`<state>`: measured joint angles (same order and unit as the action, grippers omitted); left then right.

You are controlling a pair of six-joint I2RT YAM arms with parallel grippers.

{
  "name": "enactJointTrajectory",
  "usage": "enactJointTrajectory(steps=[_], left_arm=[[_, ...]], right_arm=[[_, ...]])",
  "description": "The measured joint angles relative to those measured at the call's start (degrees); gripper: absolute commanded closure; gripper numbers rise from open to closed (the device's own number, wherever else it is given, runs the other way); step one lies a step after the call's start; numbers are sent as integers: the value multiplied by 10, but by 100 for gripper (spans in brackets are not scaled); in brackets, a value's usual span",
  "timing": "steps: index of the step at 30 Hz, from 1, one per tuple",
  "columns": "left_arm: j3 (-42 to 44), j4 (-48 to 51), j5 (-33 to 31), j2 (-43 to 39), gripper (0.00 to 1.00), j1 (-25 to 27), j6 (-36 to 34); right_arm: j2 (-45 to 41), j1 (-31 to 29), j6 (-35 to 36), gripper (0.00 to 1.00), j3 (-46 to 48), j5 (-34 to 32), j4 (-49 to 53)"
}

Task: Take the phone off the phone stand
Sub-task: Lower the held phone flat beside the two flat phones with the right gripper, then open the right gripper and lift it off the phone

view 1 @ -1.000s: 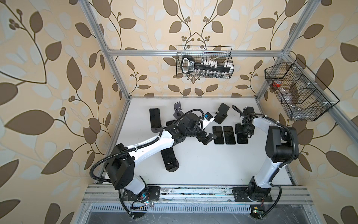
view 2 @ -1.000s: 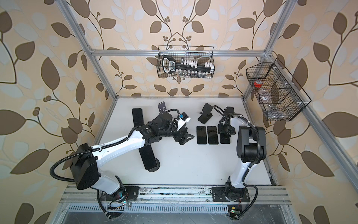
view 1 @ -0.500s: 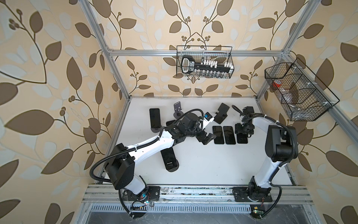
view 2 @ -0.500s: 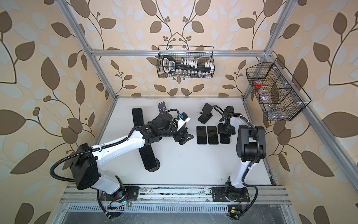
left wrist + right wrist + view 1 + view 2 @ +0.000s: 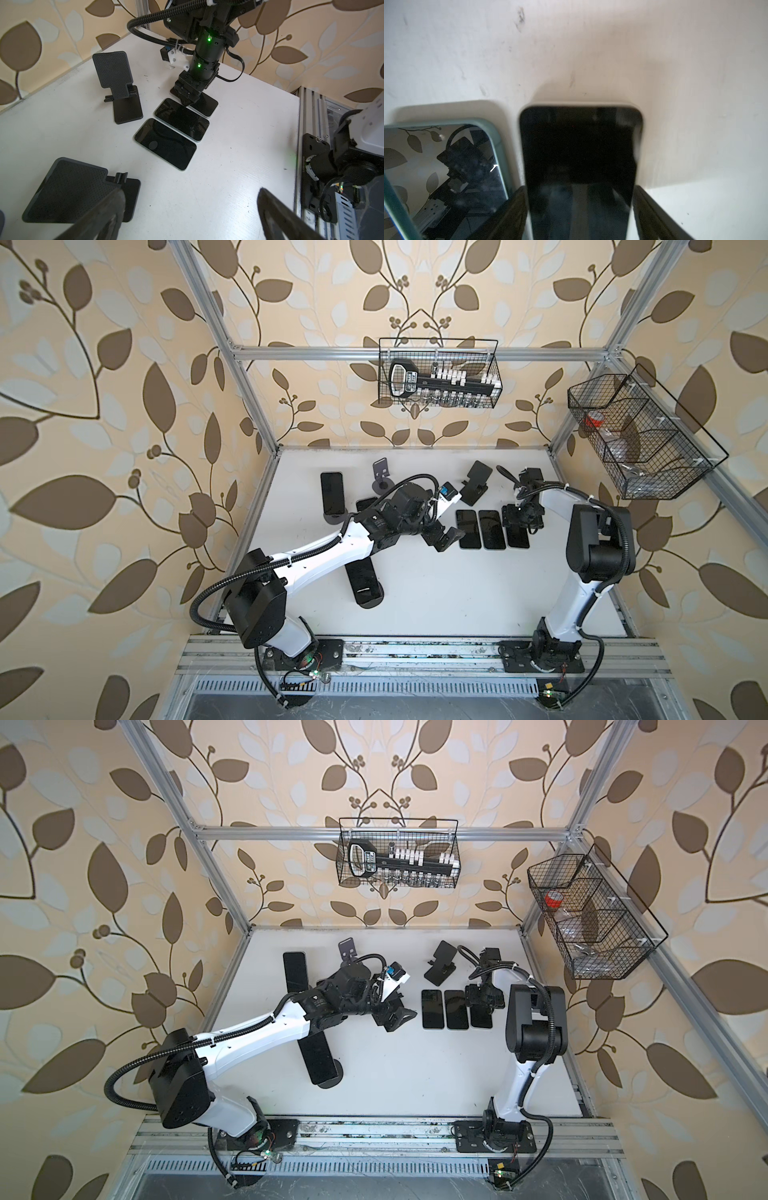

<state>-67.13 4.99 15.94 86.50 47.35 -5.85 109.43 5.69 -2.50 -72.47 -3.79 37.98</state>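
Note:
Three dark phones lie flat side by side on the white table [image 5: 436, 593]. My right gripper [image 5: 519, 522] points down over the rightmost phone [image 5: 517, 538]. In the right wrist view that phone [image 5: 579, 145] lies flat between the fingers [image 5: 512, 209], with thin pale slivers showing at its sides; the jaws stand slightly open. An empty folding phone stand [image 5: 476, 485] stands just behind the row. My left gripper [image 5: 446, 538] hovers wide open left of the row, holding nothing. At the back left another phone [image 5: 332, 497] seems propped on a stand.
A second empty stand [image 5: 79, 191] sits close to my left fingers. A small round-based stand [image 5: 383, 477] is at the back, and a black slab on a round base [image 5: 365, 585] lies under the left arm. Wire baskets [image 5: 438, 377] [image 5: 636, 439] hang on the walls.
The right gripper's jaws have eased apart around the rightmost phone. Neither arm has visibly shifted, and the left gripper stays wide open.

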Motion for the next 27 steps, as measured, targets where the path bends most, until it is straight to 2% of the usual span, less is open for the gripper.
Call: enactJointTrajectory(steps=[19,27], left_arm=[[0,10,-15,-9,1,7,-10],[1,12,-19,-17,1,7,-16]], right_arm=[[-1,0,0,16,0,6,0],[-43,0,-2,14,0,1,-1]])
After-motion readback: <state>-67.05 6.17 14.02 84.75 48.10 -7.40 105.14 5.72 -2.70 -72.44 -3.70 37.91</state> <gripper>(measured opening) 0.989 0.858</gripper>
